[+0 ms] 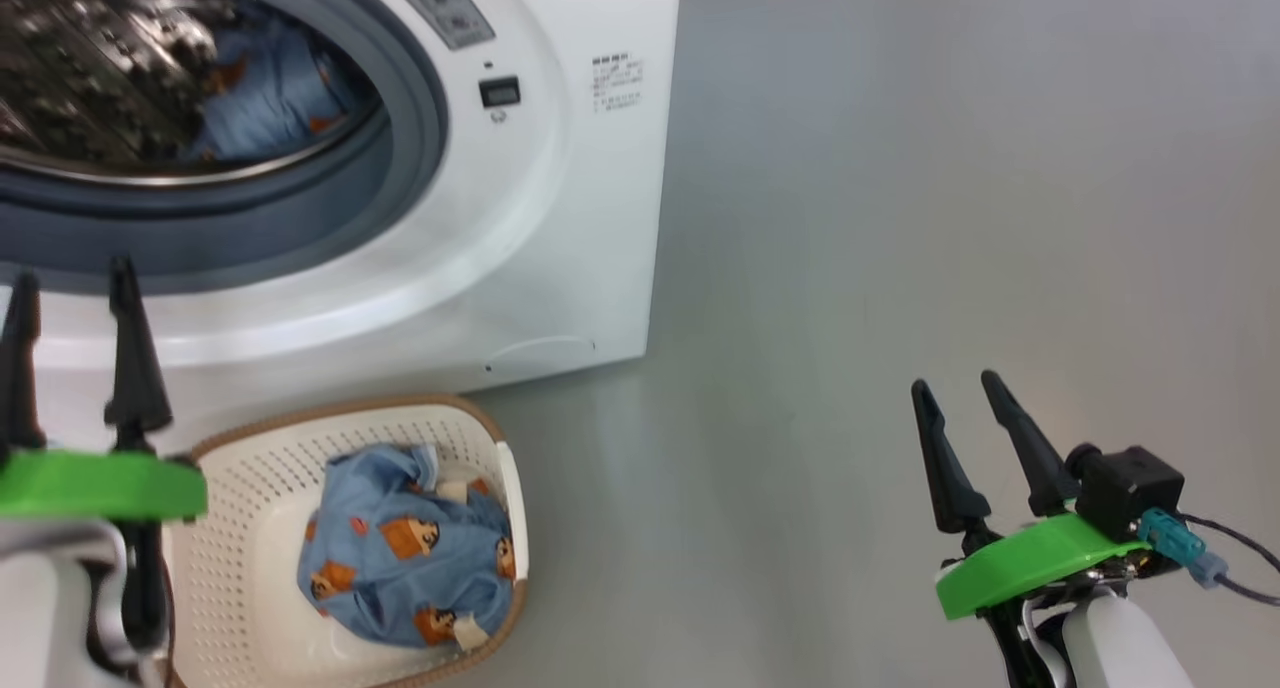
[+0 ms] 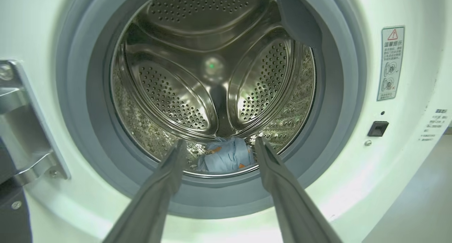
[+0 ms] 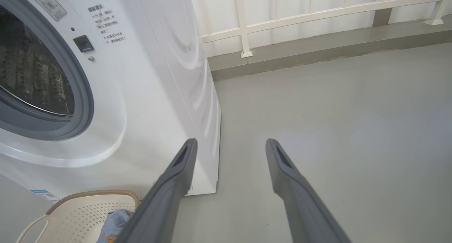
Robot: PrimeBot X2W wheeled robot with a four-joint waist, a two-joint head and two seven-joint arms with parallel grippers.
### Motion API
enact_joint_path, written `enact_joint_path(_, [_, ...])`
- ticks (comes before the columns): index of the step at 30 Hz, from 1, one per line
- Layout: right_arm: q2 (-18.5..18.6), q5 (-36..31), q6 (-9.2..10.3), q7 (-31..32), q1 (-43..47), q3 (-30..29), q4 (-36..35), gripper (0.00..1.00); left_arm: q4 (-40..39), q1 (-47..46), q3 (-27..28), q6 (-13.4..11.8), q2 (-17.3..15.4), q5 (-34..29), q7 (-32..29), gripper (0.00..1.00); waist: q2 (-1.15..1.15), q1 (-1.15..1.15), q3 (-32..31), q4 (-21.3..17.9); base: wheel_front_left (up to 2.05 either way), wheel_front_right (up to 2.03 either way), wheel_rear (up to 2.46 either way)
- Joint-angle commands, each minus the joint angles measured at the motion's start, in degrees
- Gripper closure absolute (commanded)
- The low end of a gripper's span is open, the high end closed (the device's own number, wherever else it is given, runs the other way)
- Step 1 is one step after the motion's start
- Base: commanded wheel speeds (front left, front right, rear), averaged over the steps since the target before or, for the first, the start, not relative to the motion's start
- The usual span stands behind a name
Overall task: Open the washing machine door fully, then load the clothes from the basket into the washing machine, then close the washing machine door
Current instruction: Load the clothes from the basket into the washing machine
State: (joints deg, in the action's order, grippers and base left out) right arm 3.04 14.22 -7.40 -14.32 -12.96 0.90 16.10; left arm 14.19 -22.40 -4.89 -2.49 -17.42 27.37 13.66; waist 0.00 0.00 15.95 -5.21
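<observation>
- Grey floor (image 1: 900, 218), smooth, head view: washing machine (image 1: 560, 218) stands open, and the basket (image 1: 230, 528) at its foot holds bunched clothes (image 1: 410, 558). I judge them soft, light and limp, so I'd pinch a raised fold on top. My left gripper (image 1: 72, 271) and right gripper (image 1: 954, 381) hang empty, fingers parted.
- Left wrist view: fingers wide, pointing at the drum (image 2: 212, 77); one blue garment (image 2: 226, 158) lies at its front bottom; metal hinge (image 2: 21, 130) at left.
- Right wrist view: fingers wide above the floor; white railing (image 3: 317, 13) behind.
</observation>
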Motion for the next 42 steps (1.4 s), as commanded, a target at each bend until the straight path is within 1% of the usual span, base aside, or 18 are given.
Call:
enact_joint_path(1, [-0.2,-0.2,-0.09,-0.7,0.9,0.9,-0.9,0.0,-2.1,1.4,2.5,-1.0,-2.0,-0.4,0.6,0.0,0.0,0.0,-3.5,0.3,0.0,0.0,0.0])
enact_joint_path(9, [-0.2,-0.9,-0.09,-0.7,2.5,1.3,0.1,0.0,-6.0,11.1,3.5,-2.7,-1.4,-2.0,1.1,0.0,0.0,0.0,-8.8,-0.1,0.0,0.0,0.0])
enact_joint_path(10, [-0.2,-0.9,-0.09,-0.7,2.5,1.3,0.1,0.0,-6.0,11.1,3.5,-2.7,-1.4,-2.0,1.1,0.0,0.0,0.0,-8.8,-0.1,0.0,0.0,0.0])
enact_joint_path(14, [-0.2,-1.1,-0.09,-0.7,3.7,1.6,0.5,0.0,-8.8,16.8,3.7,-4.2,-0.1,-3.9,1.3,0.0,0.0,0.0,-11.3,-0.5,0.0,0.0,0.0])
enact_joint_path(21, [-0.2,-1.2,-0.09,-0.7,4.7,1.1,0.4,0.0,-12.2,22.4,5.4,-4.4,1.9,-6.0,1.3,0.0,0.0,0.0,-12.8,-0.5,0.0,0.0,0.0])
enact_joint_path(25, [-0.2,-1.1,-0.09,-0.7,5.4,0.6,0.3,0.0,-13.5,25.3,6.5,-4.0,3.4,-7.5,1.3,0.0,0.0,0.0,-13.5,-0.4,0.0,0.0,0.0])
enact_joint_path(30, [-0.2,-1.4,-0.09,-0.7,5.8,0.1,0.2,0.0,-13.6,28.0,6.9,-2.7,5.6,-9.6,1.3,0.0,0.0,0.0,-14.1,-0.1,0.0,0.0,0.0])
enact_joint_path(38, [-0.2,-1.7,-0.09,-0.7,6.2,0.0,0.3,0.0,-13.2,30.1,7.9,-0.6,9.2,-12.7,1.3,0.0,0.0,0.0,-14.7,0.3,0.0,0.0,0.0])
enact_joint_path(42, [-0.2,-1.7,-0.09,-0.7,6.3,-0.1,0.2,0.0,-13.2,31.1,9.0,0.3,10.3,-14.0,1.3,0.0,0.0,0.0,-14.7,0.6,0.0,0.0,0.0])
